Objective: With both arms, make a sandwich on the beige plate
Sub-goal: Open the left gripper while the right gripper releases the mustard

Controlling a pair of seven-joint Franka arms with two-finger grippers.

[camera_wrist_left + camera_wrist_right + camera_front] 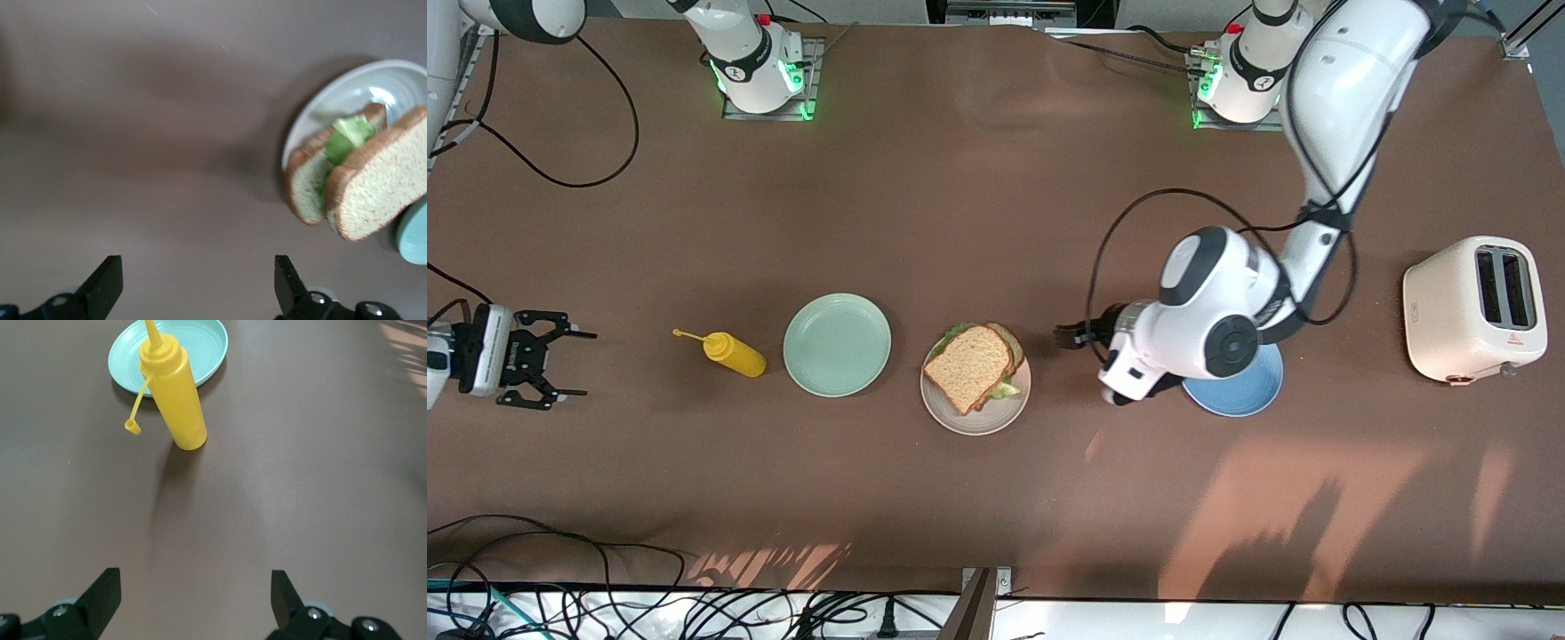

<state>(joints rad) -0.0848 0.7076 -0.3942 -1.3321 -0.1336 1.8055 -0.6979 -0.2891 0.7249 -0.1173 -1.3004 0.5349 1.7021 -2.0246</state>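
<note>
Sandwich [975, 364] on beige plate [975, 418], just ahead of left gripper [1074, 336] fingertips, untouched; lettuce [350, 133] poking out between the two slices. Left gripper fingers [103, 283] spread apart, nothing between them, hanging over bare table between beige plate and blue plate [1240, 391]. Right gripper [560, 363] waiting at right arm's end of table, fingers [100, 593] apart, empty. Mustard bottle [729, 353] upright ahead of them, mint green plate [837, 344] next. Toaster [1474, 308] at left arm's end.
</note>
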